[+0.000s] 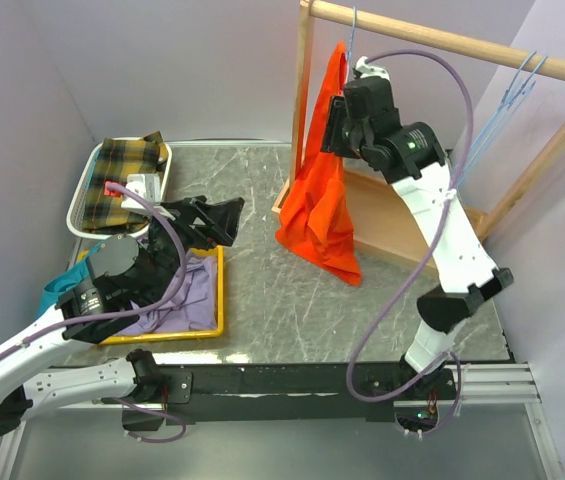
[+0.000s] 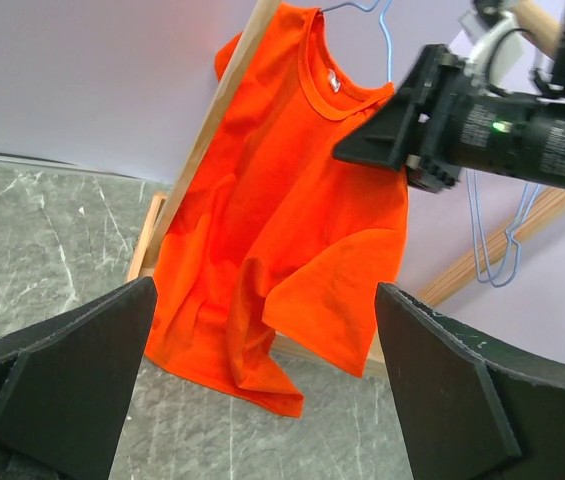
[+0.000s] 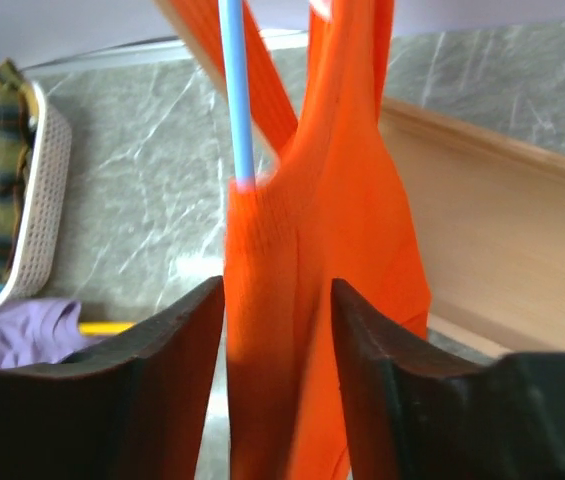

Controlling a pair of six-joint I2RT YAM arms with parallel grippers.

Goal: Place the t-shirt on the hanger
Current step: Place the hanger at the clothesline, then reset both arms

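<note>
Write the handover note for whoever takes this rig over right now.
Left pincer: open, empty, above the yellow tray holding the purple garment.
Right pincer: at the collar of the t-shirt, jaws partly apart with cloth between them; grip unclear.
Things: the t-shirt is on the hanger, hook up at the wooden rail; it hangs bunched and lopsided.
Done: shirt on hanger.
Left: back the right pincer off the cloth; perhaps straighten the shirt.

One t-shirt [image 1: 322, 200], three hangers [image 1: 520, 85], two arms [image 1: 452, 230]
</note>
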